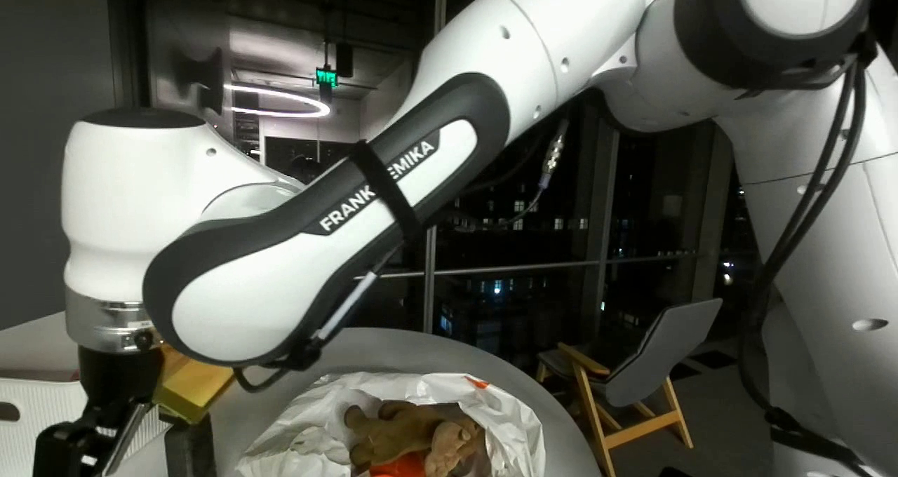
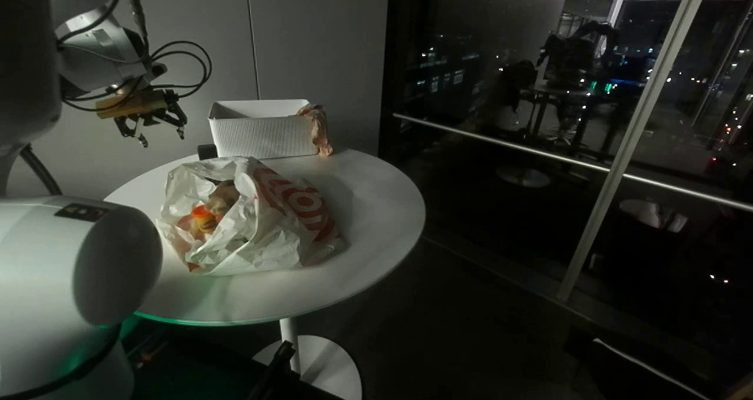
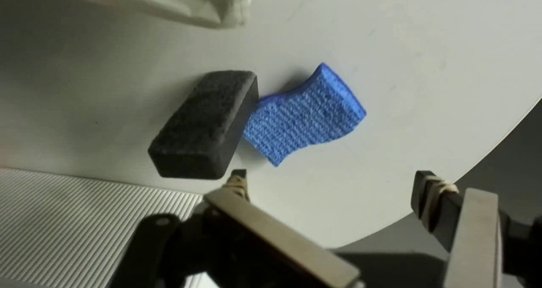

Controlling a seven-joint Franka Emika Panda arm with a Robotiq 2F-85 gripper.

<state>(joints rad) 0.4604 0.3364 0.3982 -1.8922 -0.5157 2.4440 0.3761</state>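
Black two-finger gripper: spread wide, holding nothing. Nearest below, on the round white table: one waisted blue textured sponge, beside or touching one dark-grey rectangular block (cannot tell which). Expect sponge light, soft, unlikely to slip; grip across waist. Expect block light, firmer; grip across short width. Also count one white ribbed basket, one crumpled white plastic bag.

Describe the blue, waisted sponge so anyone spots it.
On the round white table, find the ribbed white bin. Near it is a dark grey rectangular block. Beside that block lies the blue textured sponge: its sides curve inward, the block's run straight.
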